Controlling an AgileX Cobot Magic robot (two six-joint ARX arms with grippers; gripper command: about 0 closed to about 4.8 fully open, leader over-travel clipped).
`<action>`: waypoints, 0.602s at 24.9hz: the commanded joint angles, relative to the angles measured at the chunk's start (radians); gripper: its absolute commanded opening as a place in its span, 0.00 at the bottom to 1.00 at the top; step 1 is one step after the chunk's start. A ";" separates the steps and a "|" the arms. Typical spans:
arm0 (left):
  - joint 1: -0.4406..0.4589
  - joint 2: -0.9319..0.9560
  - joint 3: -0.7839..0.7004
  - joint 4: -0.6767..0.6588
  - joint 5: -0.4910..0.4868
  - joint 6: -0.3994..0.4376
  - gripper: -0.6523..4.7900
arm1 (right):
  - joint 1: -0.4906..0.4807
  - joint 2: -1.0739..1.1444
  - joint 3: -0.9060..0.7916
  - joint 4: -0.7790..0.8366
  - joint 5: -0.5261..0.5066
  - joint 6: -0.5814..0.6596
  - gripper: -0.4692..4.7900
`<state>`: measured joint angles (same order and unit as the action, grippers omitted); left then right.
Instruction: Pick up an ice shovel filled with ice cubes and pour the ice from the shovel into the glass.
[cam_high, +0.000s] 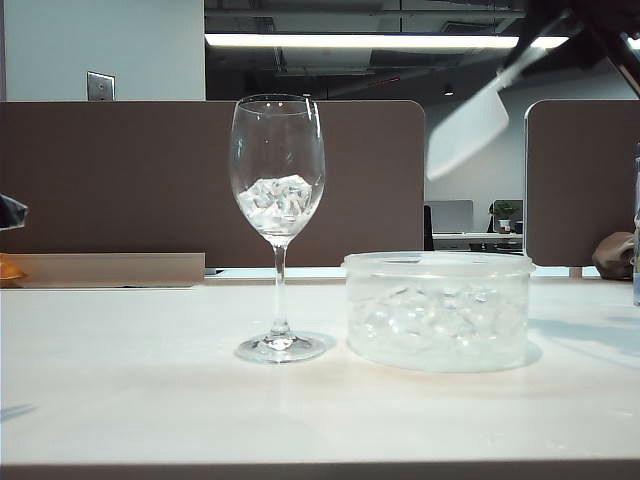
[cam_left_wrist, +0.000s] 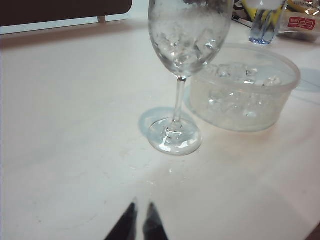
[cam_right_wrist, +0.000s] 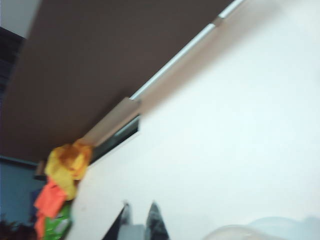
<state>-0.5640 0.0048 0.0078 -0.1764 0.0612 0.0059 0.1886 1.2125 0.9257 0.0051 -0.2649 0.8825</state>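
White table (cam_high: 150, 400) carries the glass (cam_high: 278, 200) and an ice tub (cam_high: 438, 310) centrally, brown partitions (cam_high: 120, 180) behind. Right gripper (cam_right_wrist: 139, 214), jaws nearly together, grips the ice shovel (cam_high: 468, 130) aloft; left gripper (cam_left_wrist: 139, 220) rests closed, empty.

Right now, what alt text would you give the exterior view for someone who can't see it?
A wine glass partly filled with ice cubes stands on a white table beside a round plastic tub of ice. At upper right, the right gripper, mostly out of frame, holds a blurred white ice shovel in the air.
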 joint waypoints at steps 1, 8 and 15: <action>0.001 0.001 0.000 -0.002 0.004 -0.003 0.17 | 0.000 -0.002 -0.059 0.002 0.033 -0.039 0.08; 0.001 0.001 0.000 -0.002 0.004 -0.003 0.17 | 0.001 0.000 -0.319 0.289 0.019 0.045 0.08; 0.001 0.001 0.000 -0.002 0.004 -0.003 0.17 | 0.009 0.094 -0.412 0.577 -0.030 0.173 0.08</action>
<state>-0.5636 0.0048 0.0078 -0.1768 0.0612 0.0059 0.1978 1.2961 0.5140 0.5186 -0.2752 1.0386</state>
